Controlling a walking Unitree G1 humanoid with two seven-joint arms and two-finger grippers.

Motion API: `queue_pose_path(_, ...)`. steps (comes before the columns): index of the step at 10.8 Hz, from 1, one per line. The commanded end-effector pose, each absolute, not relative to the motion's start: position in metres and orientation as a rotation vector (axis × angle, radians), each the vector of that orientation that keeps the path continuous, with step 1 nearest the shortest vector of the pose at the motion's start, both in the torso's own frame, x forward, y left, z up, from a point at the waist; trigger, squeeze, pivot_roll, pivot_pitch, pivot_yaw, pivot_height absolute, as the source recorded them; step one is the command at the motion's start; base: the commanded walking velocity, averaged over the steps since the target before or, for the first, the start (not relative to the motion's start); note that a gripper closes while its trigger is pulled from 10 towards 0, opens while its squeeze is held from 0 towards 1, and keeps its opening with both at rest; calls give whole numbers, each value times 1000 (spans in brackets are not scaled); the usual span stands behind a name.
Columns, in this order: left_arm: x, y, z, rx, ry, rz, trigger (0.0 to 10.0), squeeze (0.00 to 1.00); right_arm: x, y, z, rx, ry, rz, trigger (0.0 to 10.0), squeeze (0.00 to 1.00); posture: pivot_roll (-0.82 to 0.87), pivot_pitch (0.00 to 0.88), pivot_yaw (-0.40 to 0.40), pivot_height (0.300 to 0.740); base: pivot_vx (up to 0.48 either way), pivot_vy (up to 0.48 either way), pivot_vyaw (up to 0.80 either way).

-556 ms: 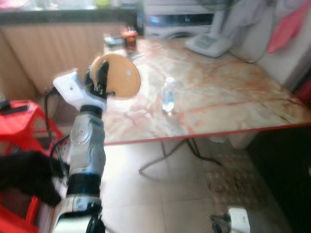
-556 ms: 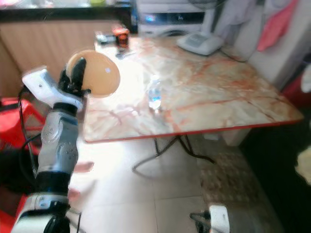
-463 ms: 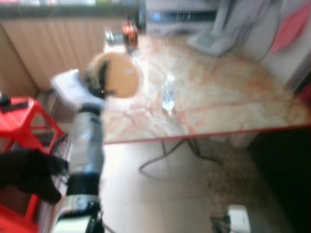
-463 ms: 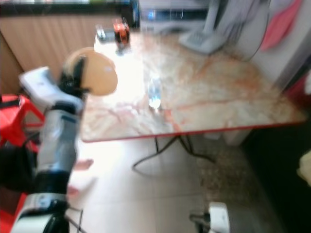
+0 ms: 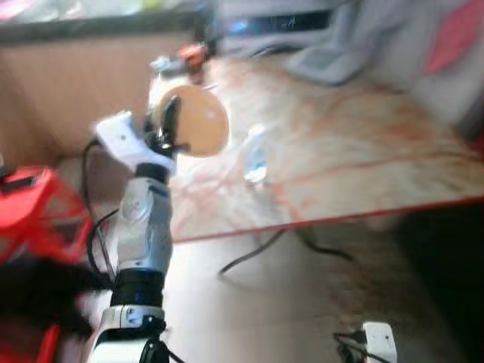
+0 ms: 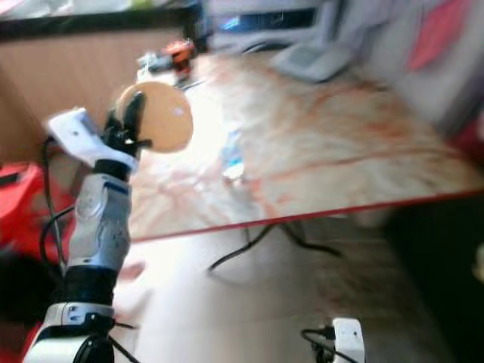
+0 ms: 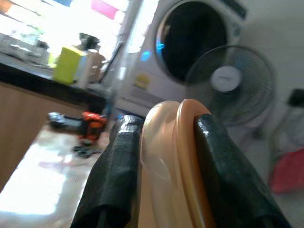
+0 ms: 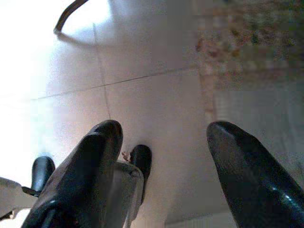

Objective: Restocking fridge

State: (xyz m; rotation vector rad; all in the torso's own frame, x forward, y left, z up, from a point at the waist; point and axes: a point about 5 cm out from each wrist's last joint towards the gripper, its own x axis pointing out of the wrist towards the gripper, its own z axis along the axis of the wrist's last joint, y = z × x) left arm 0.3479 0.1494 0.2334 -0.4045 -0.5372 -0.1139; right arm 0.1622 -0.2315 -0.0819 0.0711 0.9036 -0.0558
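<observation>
From the head camera, the raised left gripper (image 5: 168, 121) holds an orange plate (image 5: 198, 121) upright above the left edge of the marble-patterned table (image 5: 355, 151), where a small water bottle (image 5: 255, 155) stands near the front edge and a red item (image 5: 190, 54) sits at the far left corner. The left wrist view shows both black fingers (image 7: 118, 175) clamped on the plate's rim, a washing machine (image 7: 190, 42) and fan (image 7: 228, 80) beyond. In the right wrist view, the right gripper (image 8: 164, 156) hangs over the tiled floor (image 8: 156, 95), its fingers spread apart.
</observation>
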Motion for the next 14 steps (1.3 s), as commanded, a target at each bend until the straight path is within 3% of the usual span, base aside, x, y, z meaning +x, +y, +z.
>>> queue_pose_path(1, 345, 162, 234, -395, -556, -76, 10000, 0, 160, -225, -85, 95, 915, -53, 10000, 0, 53, 57, -37, 740, 0, 300, 0)
queue_pose_path(11, 346, 161, 233, -397, -548, -77, 10000, 0, 160, -225, -85, 97, 915, -53, 10000, 0, 54, 59, -38, 740, 0, 340, 0)
queue_pose_path(14, 346, 162, 227, -391, -533, -68, 10000, 0, 160, -225, -85, 97, 914, -53, 10000, 0, 52, 58, -38, 740, 0, 0, 0)
